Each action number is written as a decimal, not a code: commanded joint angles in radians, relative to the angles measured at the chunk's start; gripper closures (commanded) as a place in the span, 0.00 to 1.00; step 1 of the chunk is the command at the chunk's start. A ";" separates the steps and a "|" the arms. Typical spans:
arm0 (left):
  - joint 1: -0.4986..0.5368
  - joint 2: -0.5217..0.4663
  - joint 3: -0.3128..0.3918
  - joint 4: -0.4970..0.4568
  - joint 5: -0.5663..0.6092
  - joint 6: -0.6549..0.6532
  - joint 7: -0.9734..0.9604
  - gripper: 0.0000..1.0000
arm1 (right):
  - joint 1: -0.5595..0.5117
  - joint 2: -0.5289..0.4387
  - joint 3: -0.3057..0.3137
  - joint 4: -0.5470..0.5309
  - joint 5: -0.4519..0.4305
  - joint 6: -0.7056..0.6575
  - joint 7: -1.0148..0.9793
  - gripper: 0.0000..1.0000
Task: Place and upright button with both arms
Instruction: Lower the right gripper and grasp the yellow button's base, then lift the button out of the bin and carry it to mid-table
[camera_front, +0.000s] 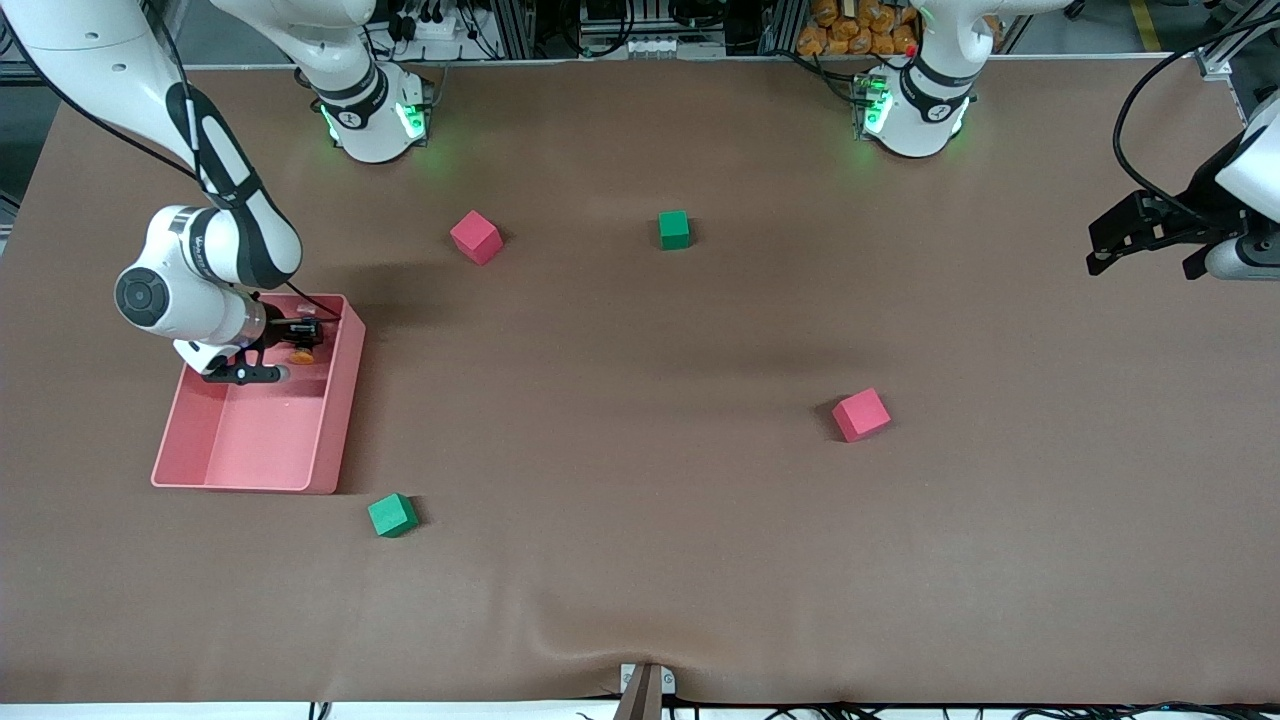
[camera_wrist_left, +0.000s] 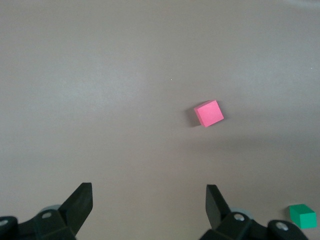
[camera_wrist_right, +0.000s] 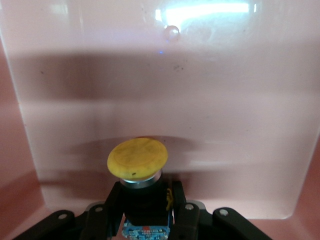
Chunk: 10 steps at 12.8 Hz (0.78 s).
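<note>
Pink tray near the right arm's end of the table: right gripper is down inside it, clenched on the button. Pick step; next, carry it low across inside the tray. Left gripper waits, released, well apart from the tray.

The front camera looks down on the whole worktop. The left wrist camera shares its pink cube, at three o'clock from centre; the right wrist camera peers closely into the tray.
</note>
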 joint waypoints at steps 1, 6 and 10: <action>0.011 0.005 -0.003 0.015 0.002 -0.018 0.015 0.00 | 0.003 -0.026 0.002 0.036 0.007 -0.050 -0.009 1.00; 0.009 0.005 -0.003 0.015 0.004 -0.018 0.013 0.00 | 0.033 -0.032 0.001 0.325 0.007 -0.408 -0.014 1.00; 0.011 0.006 -0.003 0.012 0.004 -0.018 0.015 0.00 | 0.136 -0.029 0.002 0.476 0.008 -0.509 -0.034 0.98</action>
